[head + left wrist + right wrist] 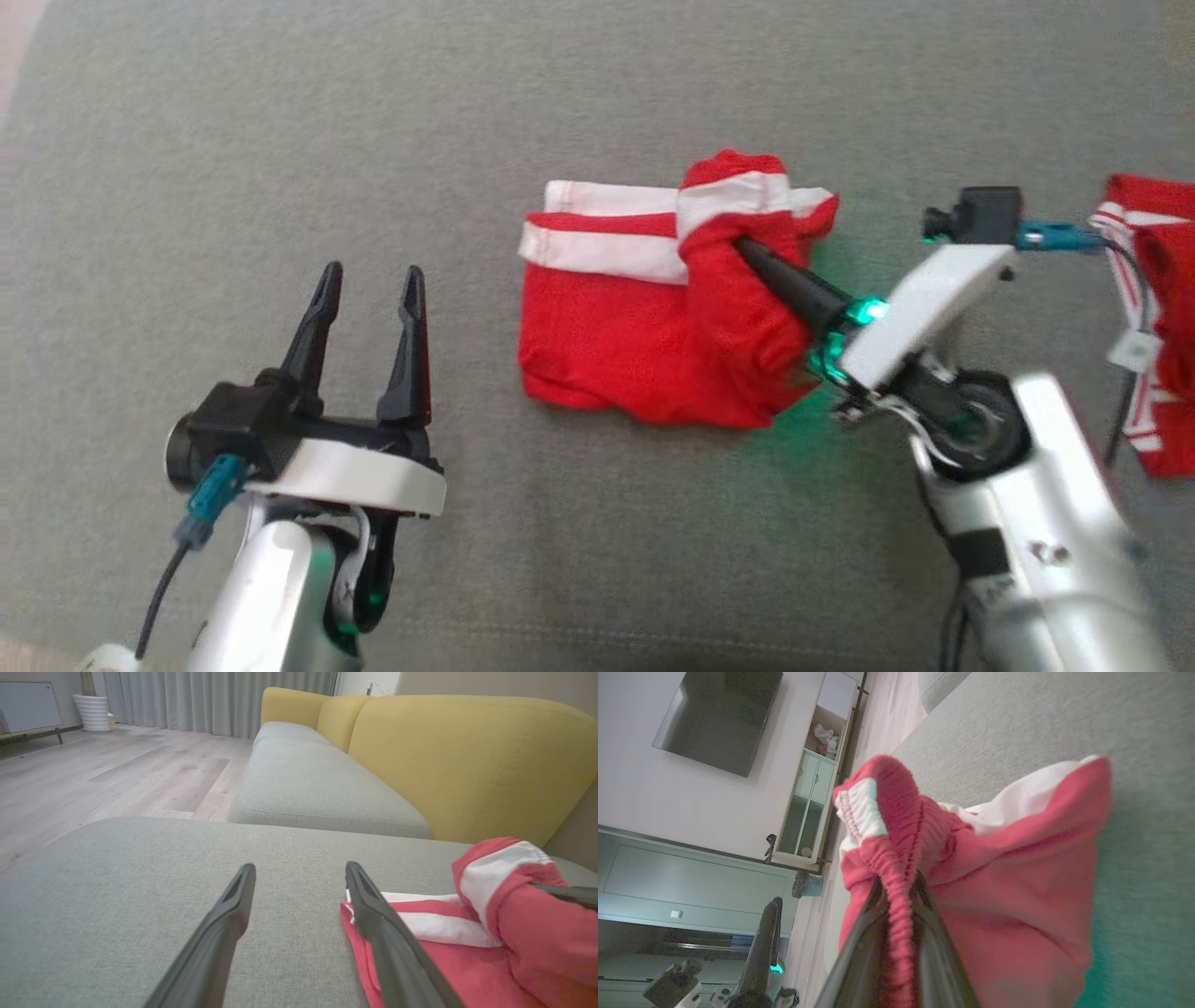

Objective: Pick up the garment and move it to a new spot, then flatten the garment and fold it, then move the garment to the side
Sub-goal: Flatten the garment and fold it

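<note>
— Where is the red garment [644, 327]?

— On the grey seat cushion [280, 140], a little right of the middle. It lies folded, with its white bands along the far edge. Its right end is lifted and bunched up.

— What lifts it?

— The right gripper [747, 252]. Its fingers are nearly together, pinching a gathered, ribbed edge of the red cloth between them.

— And the left gripper [371, 280]?

— Spread wide and holding nothing. It hangs above bare cushion to the left of the garment, apart from it, with its fingers pointing to the far side.

— Anything else?

— A second red-and-white garment [1162, 280] lies at the right edge of the cushion, beyond the right arm. A yellow backrest [467, 765] stands on the far side.
</note>
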### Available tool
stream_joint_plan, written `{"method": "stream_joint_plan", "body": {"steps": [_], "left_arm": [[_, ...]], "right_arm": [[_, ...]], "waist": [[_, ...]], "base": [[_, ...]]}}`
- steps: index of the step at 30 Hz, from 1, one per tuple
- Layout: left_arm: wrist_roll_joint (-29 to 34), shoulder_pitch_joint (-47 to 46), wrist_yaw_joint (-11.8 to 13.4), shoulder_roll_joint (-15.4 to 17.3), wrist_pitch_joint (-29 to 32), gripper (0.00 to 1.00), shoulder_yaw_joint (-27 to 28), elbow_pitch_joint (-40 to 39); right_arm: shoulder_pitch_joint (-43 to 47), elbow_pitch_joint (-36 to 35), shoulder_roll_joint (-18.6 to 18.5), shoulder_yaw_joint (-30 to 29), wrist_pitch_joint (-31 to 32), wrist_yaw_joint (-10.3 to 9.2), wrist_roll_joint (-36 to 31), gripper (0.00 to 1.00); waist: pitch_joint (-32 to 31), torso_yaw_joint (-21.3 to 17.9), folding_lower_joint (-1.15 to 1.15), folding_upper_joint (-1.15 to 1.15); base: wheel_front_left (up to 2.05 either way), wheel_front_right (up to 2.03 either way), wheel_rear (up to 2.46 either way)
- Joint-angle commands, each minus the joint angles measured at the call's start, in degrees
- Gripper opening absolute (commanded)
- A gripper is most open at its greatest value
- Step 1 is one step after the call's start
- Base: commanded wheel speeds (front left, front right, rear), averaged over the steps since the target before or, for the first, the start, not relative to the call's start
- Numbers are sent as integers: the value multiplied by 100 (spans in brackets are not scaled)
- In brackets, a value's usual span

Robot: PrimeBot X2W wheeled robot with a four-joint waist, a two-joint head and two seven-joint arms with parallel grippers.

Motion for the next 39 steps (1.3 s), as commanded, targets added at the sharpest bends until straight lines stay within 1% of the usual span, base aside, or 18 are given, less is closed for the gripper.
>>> {"method": "stream_joint_plan", "body": {"steps": [1, 3, 7, 10, 11, 12, 13, 17, 23, 28, 29, 34, 37, 39], "left_arm": [[51, -249, -24, 4, -70, 100, 149, -153], [65, -267, -39, -33, -70, 100, 130, -140], [74, -289, -84, -92, -70, 100, 138, -115], [94, -284, -95, -131, -70, 100, 155, -104], [99, -286, -105, -141, -70, 100, 165, -98], [104, -288, -114, -151, -70, 100, 174, -93], [109, -289, -122, -161, -70, 100, 185, -89], [143, -299, -139, -195, -70, 100, 216, -73], [210, -273, -180, -218, -70, 100, 286, -55], [264, -227, -216, -223, -70, 100, 315, -19], [264, -227, -216, -223, -70, 100, 315, -19], [327, -163, -215, -194, -70, 100, 340, 30], [334, -98, -195, -156, -70, 100, 388, 47], [328, -54, -185, -117, -70, 100, 428, 53]], "right_arm": [[-390, 73, 105, 327, -314, 39, 119, 0], [-588, 462, 106, 593, -615, 39, 320, 0], [-957, 1130, 107, 1080, -1213, 39, 239, 0], [-1153, 1448, 107, 1417, -1579, 39, 332, 1], [-1211, 1527, 107, 1545, -1678, 39, 346, 38], [-1252, 1589, 107, 1671, -1750, 39, 404, 79], [-1304, 1632, 107, 1799, -1826, 39, 417, 100], [-1426, 1604, 108, 2204, -2164, 39, 461, 100], [-1394, 1161, 92, 2511, -2633, 39, 456, 100], [-1240, 782, -222, 2595, -3118, 39, 151, 100], [-1240, 782, -222, 2595, -3118, 39, 151, 100], [-920, 541, -713, 2329, -3876, 39, -458, 100], [-597, 501, -982, 1991, -4209, 39, -874, 100], [-338, 467, -1090, 1695, -4356, 39, -1087, 100]], "waist": [[98, 180, 0, 0], [140, 281, 0, 0], [206, 422, 0, 0], [235, 460, 0, 0], [241, 468, 0, 0], [246, 472, 0, 0], [249, 472, 0, 0], [242, 438, 0, 0], [158, 265, 0, 0], [32, 100, 0, 0], [32, 100, 0, 0], [-142, -72, 0, 0], [-251, -185, 0, 0], [-316, -258, 0, 0]], "base": [[0, 0, 0], [0, 0, 0], [0, 0, 0], [0, 0, 0], [0, 0, 0], [0, 0, 0], [0, 0, 0], [0, 0, 0], [0, 0, 0], [0, 0, 0], [0, 0, 0], [0, 0, 0], [0, 0, 0], [0, 0, 0]]}}
